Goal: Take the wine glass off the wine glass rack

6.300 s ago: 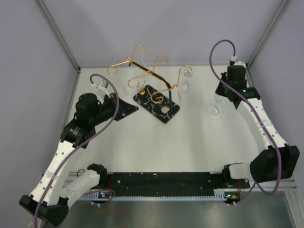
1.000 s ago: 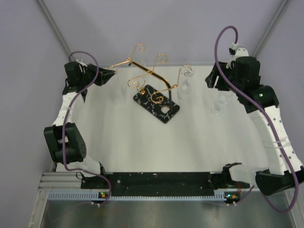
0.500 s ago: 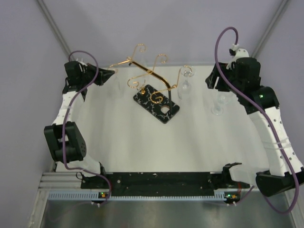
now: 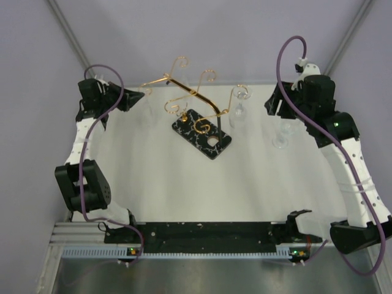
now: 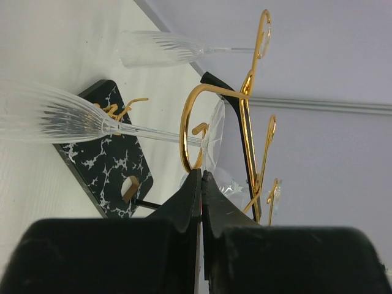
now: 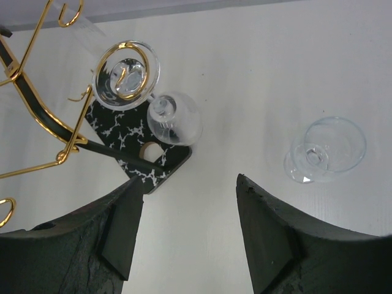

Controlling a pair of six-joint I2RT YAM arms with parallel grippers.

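The left gripper (image 5: 201, 184) has its black jaws pressed flat together just under a scroll loop of the gold wire wine glass rack (image 4: 193, 131) with the black marbled base. A clear fluted wine glass (image 5: 55, 113) hangs there at left-centre of the left wrist view, and it's hard to say if the tips touch its foot. In the top view that glass nearly vanishes at upper left, while the right gripper (image 6: 190, 184) sits spread and empty with a clear round-bowled glass (image 6: 324, 150) on the white table (image 6: 245, 73) at frame right.

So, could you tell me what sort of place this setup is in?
Probably a robotics lab test cell: plain walls and metal frame posts enclose a white table, the left arm and right arm are bolted at its near edge, and a wine glass rack is the staged prop.
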